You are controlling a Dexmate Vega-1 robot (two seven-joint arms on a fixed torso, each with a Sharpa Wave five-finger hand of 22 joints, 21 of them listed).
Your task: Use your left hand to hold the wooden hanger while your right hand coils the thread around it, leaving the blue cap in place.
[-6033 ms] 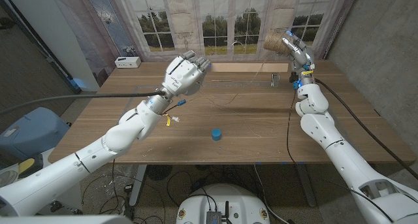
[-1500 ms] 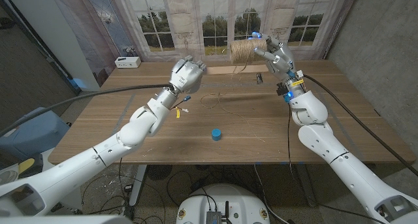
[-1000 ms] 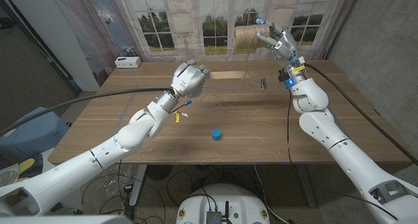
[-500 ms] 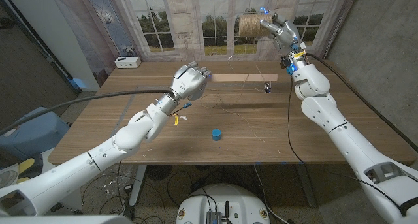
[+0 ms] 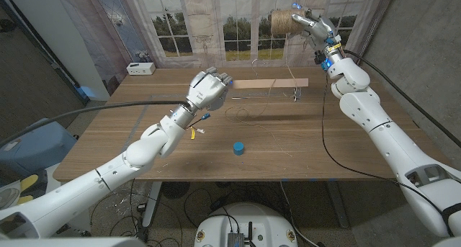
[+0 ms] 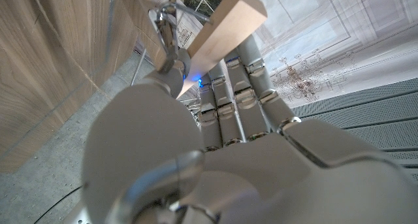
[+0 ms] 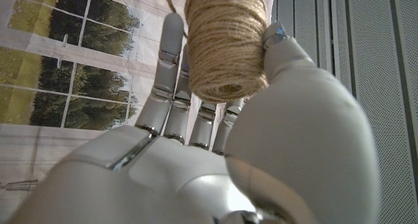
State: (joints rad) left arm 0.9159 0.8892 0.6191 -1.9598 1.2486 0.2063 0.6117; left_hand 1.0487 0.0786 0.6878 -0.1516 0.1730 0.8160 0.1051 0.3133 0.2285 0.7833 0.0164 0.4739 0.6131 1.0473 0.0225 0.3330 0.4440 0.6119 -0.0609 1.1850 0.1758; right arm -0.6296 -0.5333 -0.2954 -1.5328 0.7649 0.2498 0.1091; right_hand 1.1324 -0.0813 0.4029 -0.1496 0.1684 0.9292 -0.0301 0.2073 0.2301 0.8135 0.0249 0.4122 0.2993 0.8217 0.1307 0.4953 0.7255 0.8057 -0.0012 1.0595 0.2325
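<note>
My left hand (image 5: pixel 208 88) grips one end of the wooden hanger (image 5: pixel 270 83), holding the bar level above the table with a metal clip (image 5: pixel 297 95) hanging near the far end. In the left wrist view the hanger (image 6: pixel 225 25) passes through the fingers of my left hand (image 6: pixel 215 152). My right hand (image 5: pixel 317 25) is raised high at the back right and holds a spool of brown thread (image 5: pixel 283 20). A strand runs from the spool down to the bar. In the right wrist view, my right hand (image 7: pixel 196 159) holds the spool (image 7: pixel 225 41). The blue cap (image 5: pixel 238 147) stands on the table (image 5: pixel 360 142) near the front.
Loose loops of thread (image 5: pixel 245 114) lie on the table below the hanger. A small white box (image 5: pixel 140 68) sits at the back left corner. Curtains and a window stand behind the table. Small coloured wire tags hang under my left wrist.
My right hand has carried the spool higher and farther to the right, drawing the strand out. My left hand and the hanger have stayed almost in place. The blue cap has not moved.
</note>
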